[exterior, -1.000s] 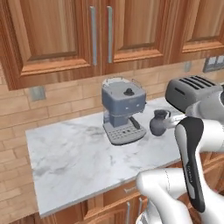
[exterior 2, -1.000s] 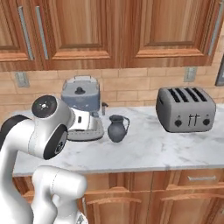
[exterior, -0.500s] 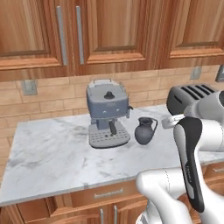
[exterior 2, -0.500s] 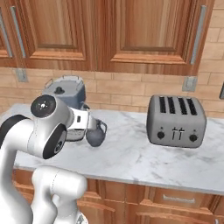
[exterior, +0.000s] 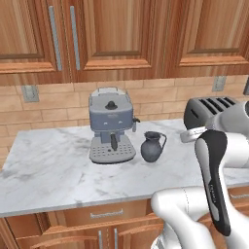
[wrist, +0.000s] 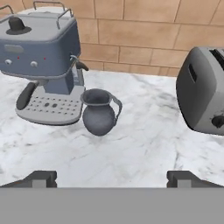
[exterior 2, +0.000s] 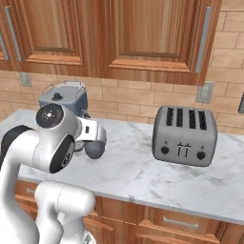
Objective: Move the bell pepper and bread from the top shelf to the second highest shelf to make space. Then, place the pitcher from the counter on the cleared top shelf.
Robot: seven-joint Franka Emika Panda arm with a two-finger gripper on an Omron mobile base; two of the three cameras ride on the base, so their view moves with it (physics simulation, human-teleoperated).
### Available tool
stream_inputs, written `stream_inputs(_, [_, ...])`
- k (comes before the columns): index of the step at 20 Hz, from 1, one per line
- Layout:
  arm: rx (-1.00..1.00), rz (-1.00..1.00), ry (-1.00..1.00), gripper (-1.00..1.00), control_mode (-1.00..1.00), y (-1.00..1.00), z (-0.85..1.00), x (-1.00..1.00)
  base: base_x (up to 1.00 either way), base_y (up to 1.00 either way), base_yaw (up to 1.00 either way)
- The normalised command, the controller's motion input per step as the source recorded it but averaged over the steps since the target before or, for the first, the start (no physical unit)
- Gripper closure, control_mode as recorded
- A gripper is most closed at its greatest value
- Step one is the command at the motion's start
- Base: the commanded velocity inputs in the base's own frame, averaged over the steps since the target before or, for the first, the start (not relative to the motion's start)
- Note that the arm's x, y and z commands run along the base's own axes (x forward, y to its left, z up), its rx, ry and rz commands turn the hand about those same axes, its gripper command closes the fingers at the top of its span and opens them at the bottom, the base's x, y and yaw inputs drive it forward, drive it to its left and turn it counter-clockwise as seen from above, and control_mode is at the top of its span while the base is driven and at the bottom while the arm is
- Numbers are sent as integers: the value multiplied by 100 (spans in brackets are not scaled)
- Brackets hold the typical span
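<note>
Wooden cabinets [exterior: 112, 34] hang over a tan brick wall [wrist: 144, 37], and below them we see the marble counter [exterior: 53, 170] with the dark blue pitcher [exterior: 152, 147] standing upright just beside the grey-blue espresso machine [exterior: 111, 124], its handle turned toward the silver toaster [exterior 2: 185, 136] farther right. Our gripper [wrist: 112, 178] hangs above the counter in front of the pitcher, well apart from it. Its fingers [wrist: 41, 178] are spread wide and have hold of nothing.
</note>
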Motion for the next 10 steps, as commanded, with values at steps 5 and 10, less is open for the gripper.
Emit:
stream_inputs(5, [0, 12, 0, -100, -100, 4, -22, 31, 0, 0, 0])
stream_inputs(10, [0, 40, 0, -100, -100, -2, -49, 36, 0, 0, 0])
